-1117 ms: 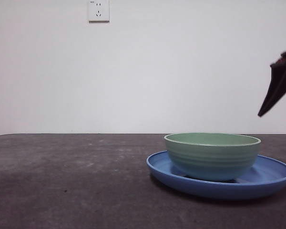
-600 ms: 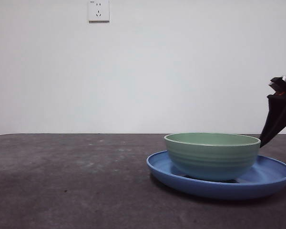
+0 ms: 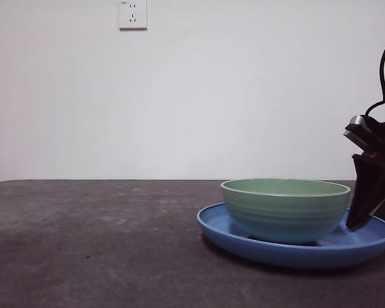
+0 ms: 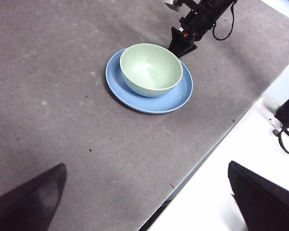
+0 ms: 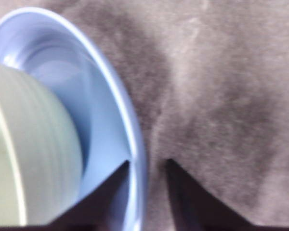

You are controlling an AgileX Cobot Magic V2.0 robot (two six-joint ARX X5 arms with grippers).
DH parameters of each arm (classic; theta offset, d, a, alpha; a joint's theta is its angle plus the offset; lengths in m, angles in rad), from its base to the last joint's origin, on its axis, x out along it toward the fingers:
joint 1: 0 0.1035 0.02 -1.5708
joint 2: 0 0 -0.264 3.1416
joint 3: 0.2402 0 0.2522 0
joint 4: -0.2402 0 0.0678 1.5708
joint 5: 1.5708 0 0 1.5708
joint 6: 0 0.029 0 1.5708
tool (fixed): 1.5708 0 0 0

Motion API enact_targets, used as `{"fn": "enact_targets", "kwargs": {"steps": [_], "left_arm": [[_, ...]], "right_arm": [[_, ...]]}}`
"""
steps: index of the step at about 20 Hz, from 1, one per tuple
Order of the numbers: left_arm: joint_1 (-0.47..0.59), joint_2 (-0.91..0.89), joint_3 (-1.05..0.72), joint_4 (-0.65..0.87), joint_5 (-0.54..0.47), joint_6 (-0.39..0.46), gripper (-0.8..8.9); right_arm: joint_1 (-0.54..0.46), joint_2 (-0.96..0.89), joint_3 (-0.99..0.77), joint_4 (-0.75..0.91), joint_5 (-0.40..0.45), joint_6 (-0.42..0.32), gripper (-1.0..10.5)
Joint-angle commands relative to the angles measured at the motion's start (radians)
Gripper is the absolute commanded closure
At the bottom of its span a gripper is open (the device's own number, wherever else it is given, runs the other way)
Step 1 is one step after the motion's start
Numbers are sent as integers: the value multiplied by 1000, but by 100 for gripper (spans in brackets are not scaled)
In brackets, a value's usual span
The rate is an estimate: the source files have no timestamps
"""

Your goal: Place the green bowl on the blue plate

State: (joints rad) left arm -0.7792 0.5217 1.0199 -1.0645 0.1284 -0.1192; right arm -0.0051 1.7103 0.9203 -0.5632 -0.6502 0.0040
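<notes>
The green bowl [image 3: 285,208] stands upright inside the blue plate [image 3: 256,247] at the right of the dark table. Both also show in the left wrist view, bowl [image 4: 151,70] on plate [image 4: 135,98]. My right gripper [image 3: 359,221] is down at the plate's right rim. In the right wrist view its jaws [image 5: 148,163] stand slightly apart astride the plate's rim [image 5: 106,110], one inside the plate beside the bowl [image 5: 29,159], one outside over the table. My left gripper [image 4: 144,192] is open and empty, high above the table and far from the plate.
A white wall socket [image 3: 133,14] is on the back wall. The table's edge [image 4: 216,144] runs close to the plate, with a white surface and black cables [image 4: 284,130] beyond it.
My right gripper has come down from the upper right edge to the plate's right rim. The bowl and plate have not moved.
</notes>
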Motion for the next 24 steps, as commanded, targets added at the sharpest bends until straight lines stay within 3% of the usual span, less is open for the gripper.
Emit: {"fn": "enact_targets", "kwargs": {"steps": [1, 8, 12, 17, 24], "left_arm": [[-6, 5, 17, 15, -4, 1, 251], [-6, 5, 17, 15, -4, 1, 251], [-6, 5, 17, 15, -4, 1, 251], [-6, 5, 17, 15, -4, 2, 251], [-6, 5, 17, 15, -4, 1, 251]], "right_arm": [[10, 29, 5, 2, 3, -13, 934], [11, 28, 47, -36, 5, -11, 936], [38, 28, 126, -117, 49, -10, 936], [142, 28, 199, -155, 48, 20, 936], [302, 29, 200, -43, 45, 136, 936]]}}
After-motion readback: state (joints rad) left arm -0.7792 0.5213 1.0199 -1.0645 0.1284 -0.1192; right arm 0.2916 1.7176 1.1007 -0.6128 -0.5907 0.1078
